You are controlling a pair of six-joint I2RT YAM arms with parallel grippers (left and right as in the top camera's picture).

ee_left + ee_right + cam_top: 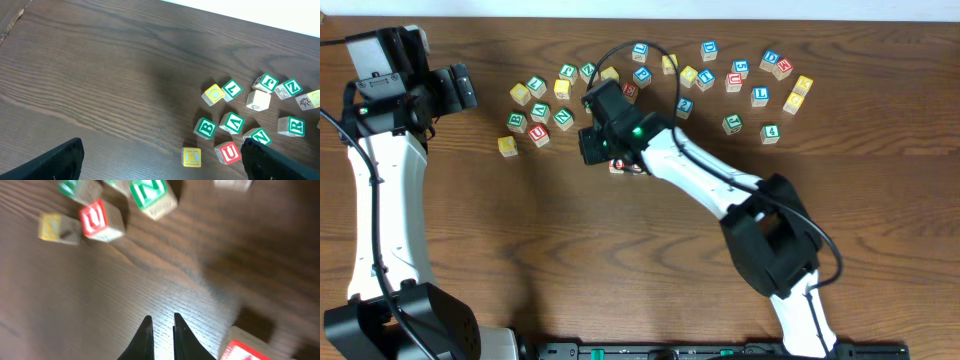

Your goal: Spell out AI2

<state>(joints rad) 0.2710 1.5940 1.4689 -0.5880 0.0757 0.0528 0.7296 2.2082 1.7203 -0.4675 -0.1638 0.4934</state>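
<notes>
Dark wood table [470,230] from above, letter cubes scattered across the upper middle and upper right. Too small at this height to pick out A, I or 2 by their faces. Left gripper [470,88] at upper left, clear of the scatter. Right gripper [592,148] at centre, just below the scatter's left part, with its arm running down to the lower right. Red cube [625,166] just right of and below that gripper, apart from the rest, half hidden under the wrist, letter unreadable.

Left wrist view: same wood, pale strip along the top right edge. Left fingers [65,160] wide apart at the two bottom corners, open and empty, well above the table. Between them and to the right, a cluster of cubes: yellow K [191,157], red U [227,152] just beside it, green B [205,128] above, more green and yellow ones toward the right edge.

Right wrist view: blurred wood grain, a bright patch at centre. Right gripper [160,325] at bottom centre, tips slightly apart with a clear gap between, gripping nothing. Red cube [242,352] at the bottom right, close beside the tips but not touching, cut off by the frame, so letter not seen. U [100,220] and a yellow cube [60,228] at upper left, green N [152,195] at top centre, all well apart from the tips.
</notes>
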